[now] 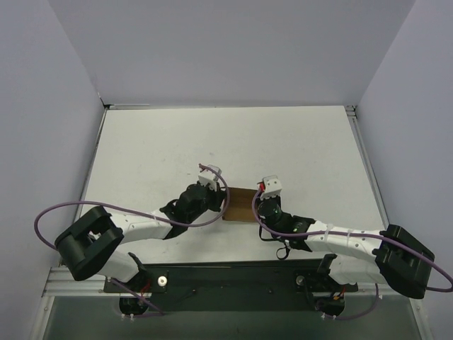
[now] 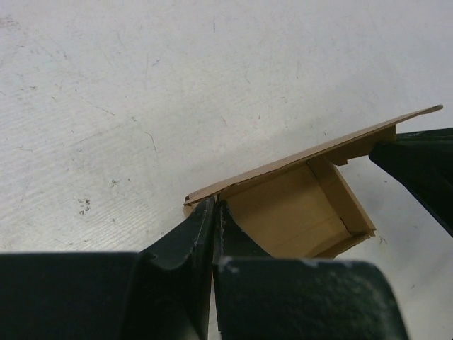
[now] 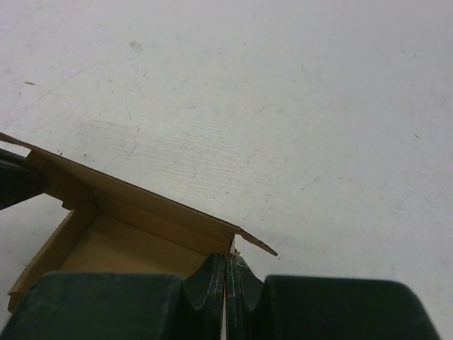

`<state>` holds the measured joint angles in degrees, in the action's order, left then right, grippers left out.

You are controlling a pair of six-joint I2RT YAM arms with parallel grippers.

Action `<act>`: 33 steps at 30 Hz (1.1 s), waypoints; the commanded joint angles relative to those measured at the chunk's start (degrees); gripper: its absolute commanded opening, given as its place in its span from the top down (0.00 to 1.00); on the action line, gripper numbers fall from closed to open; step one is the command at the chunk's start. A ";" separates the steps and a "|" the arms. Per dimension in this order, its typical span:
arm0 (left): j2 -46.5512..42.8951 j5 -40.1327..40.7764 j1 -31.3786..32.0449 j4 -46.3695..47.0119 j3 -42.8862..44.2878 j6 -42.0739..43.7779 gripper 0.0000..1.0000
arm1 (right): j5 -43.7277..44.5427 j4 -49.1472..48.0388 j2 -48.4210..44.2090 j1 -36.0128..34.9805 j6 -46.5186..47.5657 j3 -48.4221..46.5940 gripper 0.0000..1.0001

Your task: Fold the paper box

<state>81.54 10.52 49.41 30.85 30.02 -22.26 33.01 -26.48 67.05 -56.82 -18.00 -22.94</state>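
The paper box (image 1: 238, 203) is brown cardboard, partly folded into an open tray, on the white table between my two grippers. My left gripper (image 1: 224, 200) is shut on the box's left wall; in the left wrist view its jaws (image 2: 214, 209) pinch the wall, with the box's inside (image 2: 294, 212) and a raised long flap beyond. My right gripper (image 1: 257, 205) is shut on the box's right wall; in the right wrist view the jaws (image 3: 226, 261) clamp the wall at the corner of the box (image 3: 134, 223). The other arm's dark finger shows at the frame edge in each wrist view.
The white table (image 1: 226, 142) stretches beyond the box, walled by pale panels on three sides. A metal rail (image 1: 233, 273) with both arm bases runs along the near edge. Purple cables (image 1: 49, 212) loop beside each arm.
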 commanded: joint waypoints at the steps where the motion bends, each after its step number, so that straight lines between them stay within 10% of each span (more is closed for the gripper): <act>1: 0.99 -3.24 4.03 5.88 -2.85 -1.65 1.00 | -1.55 -4.02 0.02 -1.72 -3.00 -2.72 1.00; 22: 4.68 -3.49 8.78 15.64 -3.83 -2.17 1.00 | -5.15 -1.56 2.83 -3.39 -12.32 -5.54 1.00; 33: 6.26 -21.50 8.34 19.24 -1.10 2.75 1.00 | -5.15 0.11 -0.07 -3.39 -13.81 -1.67 1.00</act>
<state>85.93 11.97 54.65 46.09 25.58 -18.39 39.51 -19.70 68.53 -57.47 -27.05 -25.17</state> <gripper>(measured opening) 0.098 0.028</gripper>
